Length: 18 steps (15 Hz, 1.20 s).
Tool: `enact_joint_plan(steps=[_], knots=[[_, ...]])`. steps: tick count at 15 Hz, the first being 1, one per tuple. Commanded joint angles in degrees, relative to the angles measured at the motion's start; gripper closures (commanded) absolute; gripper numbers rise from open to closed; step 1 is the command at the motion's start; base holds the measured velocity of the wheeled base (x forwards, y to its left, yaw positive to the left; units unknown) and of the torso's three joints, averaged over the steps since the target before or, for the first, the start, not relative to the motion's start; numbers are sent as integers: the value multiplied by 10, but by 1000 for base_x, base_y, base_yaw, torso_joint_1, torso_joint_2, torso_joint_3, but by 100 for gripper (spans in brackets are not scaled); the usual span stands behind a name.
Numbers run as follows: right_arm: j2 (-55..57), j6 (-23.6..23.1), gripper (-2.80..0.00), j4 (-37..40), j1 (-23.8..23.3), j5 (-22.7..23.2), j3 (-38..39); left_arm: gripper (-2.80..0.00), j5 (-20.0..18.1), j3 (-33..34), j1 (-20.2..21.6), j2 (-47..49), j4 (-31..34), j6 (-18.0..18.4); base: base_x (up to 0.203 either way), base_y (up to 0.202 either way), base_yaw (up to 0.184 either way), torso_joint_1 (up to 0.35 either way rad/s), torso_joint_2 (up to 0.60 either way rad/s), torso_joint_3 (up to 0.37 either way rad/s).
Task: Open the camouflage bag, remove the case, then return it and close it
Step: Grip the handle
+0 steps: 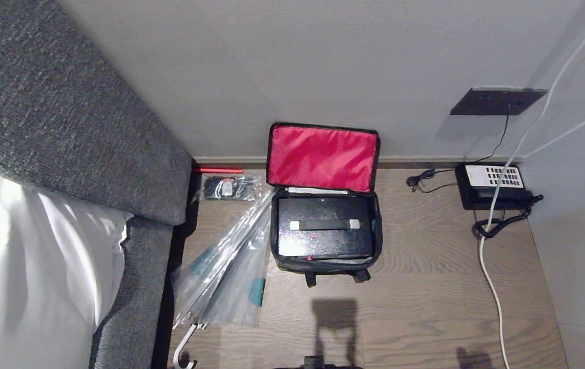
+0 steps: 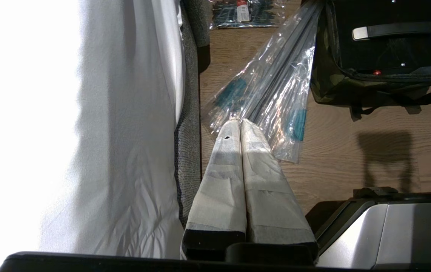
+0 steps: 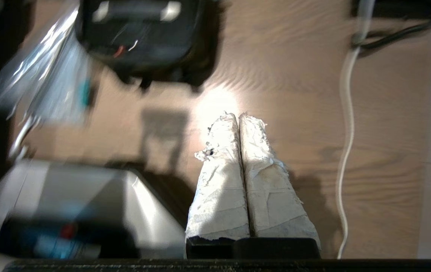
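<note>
A bedroom floor seen from above, described left to right. At far left a grey upholstered bed frame (image 1: 82, 138) with white bedding (image 1: 26, 256) fills the nine o'clock side. Just beside it a clear plastic-wrapped umbrella (image 1: 226, 266) lies on the wood floor (image 1: 425, 287), its tip slanting toward one o'clock and touching the bag's left wall. A small packet of cables (image 1: 227, 187) sits by the skirting at about eleven o'clock from the umbrella.

In the centre stands the camouflage bag (image 1: 326, 266), unzipped, its red-lined lid (image 1: 322, 156) propped upright against the wall at twelve o'clock. The black case (image 1: 325, 233) lies flat inside, its silver-ended handle (image 1: 324, 224) running from nine to three o'clock. At far right a black desk phone (image 1: 492, 185) sits with a white cable (image 1: 492, 287) trailing down the floor.

Neither arm shows from the head camera; both sit low near the robot's body. The left gripper (image 2: 240, 124) has its taped fingers pressed together, holding nothing, with the bag toward one o'clock from it in its own wrist view. The right gripper (image 3: 238, 118) is likewise pinched together and empty, above bare floor, with the bag toward eleven o'clock in its blurred wrist view.

The lid's top edge runs left to right, the same way as the handle. Neither arm looks clearly nearer, and any reach goes forward across bare floor to twelve o'clock.
</note>
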Motion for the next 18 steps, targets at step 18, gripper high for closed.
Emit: enact_joint_plan(steps=[18], knots=[[-40, -7, 0, -83, 1, -62, 55, 0, 0, 4, 0, 0, -14, 1, 0, 0, 0, 0, 0, 0]])
